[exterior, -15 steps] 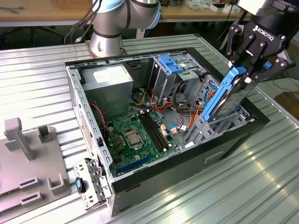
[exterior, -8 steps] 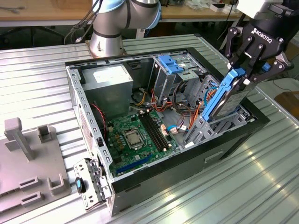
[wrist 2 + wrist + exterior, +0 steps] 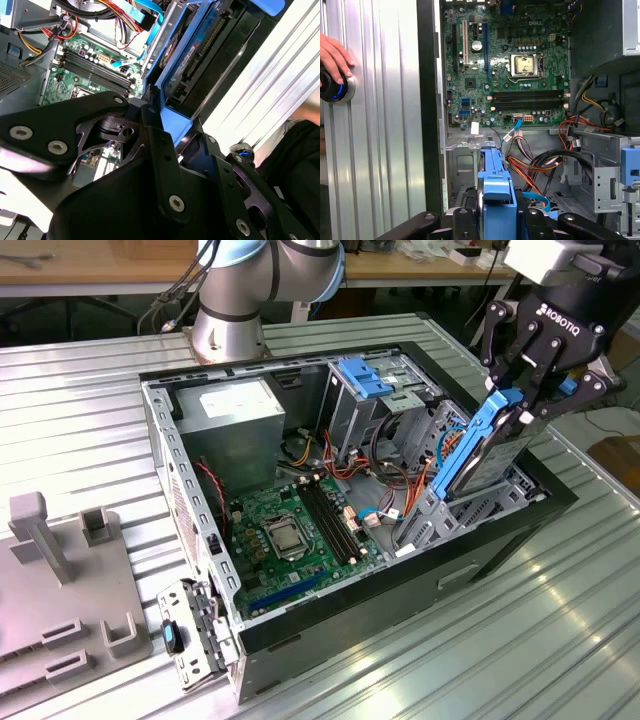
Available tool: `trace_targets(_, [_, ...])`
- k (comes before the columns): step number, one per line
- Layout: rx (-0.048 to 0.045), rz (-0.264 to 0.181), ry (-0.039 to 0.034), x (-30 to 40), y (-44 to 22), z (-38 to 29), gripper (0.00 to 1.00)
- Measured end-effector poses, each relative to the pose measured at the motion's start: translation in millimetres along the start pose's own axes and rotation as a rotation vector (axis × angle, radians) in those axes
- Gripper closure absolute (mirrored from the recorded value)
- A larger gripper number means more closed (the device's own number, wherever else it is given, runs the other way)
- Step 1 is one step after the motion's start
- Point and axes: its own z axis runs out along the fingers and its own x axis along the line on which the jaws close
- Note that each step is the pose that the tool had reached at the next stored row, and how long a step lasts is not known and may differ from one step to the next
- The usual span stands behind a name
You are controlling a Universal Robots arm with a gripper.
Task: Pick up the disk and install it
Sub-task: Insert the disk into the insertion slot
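Observation:
The disk (image 3: 488,452), a dark flat drive framed by bright blue rails, stands tilted on edge with its lower end inside the metal drive bay (image 3: 440,512) at the exterior view's right end of the open computer case (image 3: 190,475). My black gripper (image 3: 522,405) is shut on the disk's upper blue end. In the second wrist view the disk (image 3: 192,57) runs away from the gripper (image 3: 167,127) beside the case's black wall. The first wrist view shows the disk's blue rail (image 3: 495,182) edge-on between the fingers (image 3: 462,220), above the bay floor.
The motherboard (image 3: 290,530) lies on the case floor, with a grey power supply (image 3: 235,412) and a blue latch bracket (image 3: 365,375) behind it. Loose cables (image 3: 540,167) hang beside the bay. A hand (image 3: 332,55) rests on a round device on the ribbed table. Grey fixtures (image 3: 60,580) stand left.

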Motion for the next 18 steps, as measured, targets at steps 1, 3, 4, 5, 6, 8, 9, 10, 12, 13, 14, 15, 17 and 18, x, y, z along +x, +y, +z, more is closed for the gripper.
trace_targets(1, [0.0000,0.000,0.0000,0.0,0.0,0.2,0.63])
trace_targets(3, [0.0000,0.000,0.0000,0.0,0.0,0.9,0.63])
trace_targets(4, [0.0000,0.000,0.0000,0.0,0.1,1.2,0.63])
trace_targets(5, [0.0000,0.000,0.0001,0.0,0.1,1.5,0.63])
trace_targets(6, [0.0000,0.000,0.0000,-0.1,0.1,2.3,0.63])
trace_targets(8, [0.0000,0.000,0.0000,-0.1,0.1,3.0,0.63])
trace_targets(9, [0.0000,0.000,0.0000,-0.1,0.1,3.3,0.63])
trace_targets(10, [0.0000,0.000,0.0001,-0.1,0.1,3.6,0.63])
trace_targets(12, [0.0000,0.000,0.0000,-0.2,0.2,4.7,0.63])
trace_targets(13, [0.0000,0.000,0.0001,-0.1,0.2,5.1,0.63])
trace_targets(14, [0.0000,0.000,0.0000,-0.2,0.2,5.4,0.63])
trace_targets(15, [0.0000,0.000,0.0000,-0.2,0.2,5.9,0.63])
trace_targets(17, [0.0000,0.000,0.0000,-0.2,0.3,6.8,0.63])
trace_targets(18, [0.0000,0.000,0.0000,-0.2,0.3,7.4,0.63])
